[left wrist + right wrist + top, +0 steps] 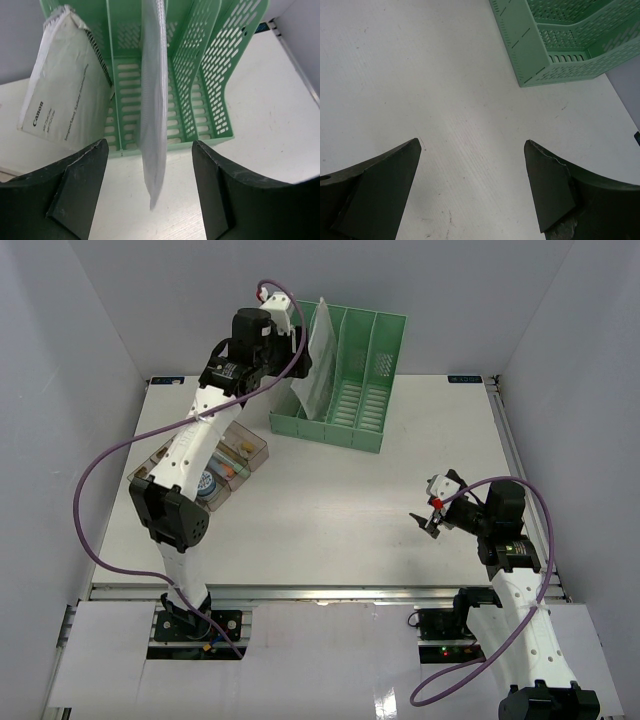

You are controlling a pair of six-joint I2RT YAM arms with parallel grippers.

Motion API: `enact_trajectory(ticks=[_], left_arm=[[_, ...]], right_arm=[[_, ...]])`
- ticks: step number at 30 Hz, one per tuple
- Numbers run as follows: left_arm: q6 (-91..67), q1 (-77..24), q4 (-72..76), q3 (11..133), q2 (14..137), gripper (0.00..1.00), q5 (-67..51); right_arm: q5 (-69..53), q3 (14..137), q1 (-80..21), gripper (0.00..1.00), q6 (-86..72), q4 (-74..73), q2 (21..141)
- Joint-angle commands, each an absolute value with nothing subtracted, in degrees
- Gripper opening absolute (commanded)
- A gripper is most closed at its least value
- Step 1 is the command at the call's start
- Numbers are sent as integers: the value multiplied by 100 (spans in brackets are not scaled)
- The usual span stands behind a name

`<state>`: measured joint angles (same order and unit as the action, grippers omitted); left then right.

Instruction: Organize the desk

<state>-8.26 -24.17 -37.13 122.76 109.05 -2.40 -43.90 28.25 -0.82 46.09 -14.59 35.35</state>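
The white desk [400, 510] carries a green file rack [350, 380] at the back. A thin white sheaf of paper [154, 125] stands on edge in a rack slot, its lower corner sticking out towards me. My left gripper [150, 145] is open around that corner, and neither finger touches it. From above, the left gripper [300, 358] is at the rack's left end beside the paper [320, 355]. A white Canon booklet [60, 90] leans in the leftmost slot. My right gripper [428, 522] hovers open over bare desk [470, 75], with nothing between its fingers.
A clear compartment box [235, 455] with small items sits at the left, partly under the left arm. The rack's corner [560, 45] shows far ahead in the right wrist view. A metal rail [330, 592] runs along the front edge, and grey walls enclose the sides.
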Motion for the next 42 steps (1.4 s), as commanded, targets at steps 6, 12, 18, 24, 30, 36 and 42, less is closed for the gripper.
enact_trajectory(ticks=[6,12,18,24,30,36,42], left_arm=[[-1020,-2566,-3621,12777,11102,79,-275],[-933,-2584,-3318,12635,10574,79,-203],[-731,-2575,-2065,10599,8682,98,-327],[-882,-2557,-474,6280,5276,98,-477],[-1039,-2531,-870,4064,3885,98,-1145],[-831,-2531,-1230,3342,3307,98,-1398],[-905,-2531,-1265,3111,2904,98,-1462]], right_arm=[[-4509,2777,-69,90,4667,-1371,3507],[-4509,2786,-53,90,4633,-1363,3524],[-4220,2984,213,90,3727,-1237,3818],[-2909,3473,380,90,2503,-1099,4564],[-2865,3621,472,90,2063,-1239,4748],[-2184,3498,475,90,1618,-1272,4388],[-1107,3082,483,90,585,-780,3894]])
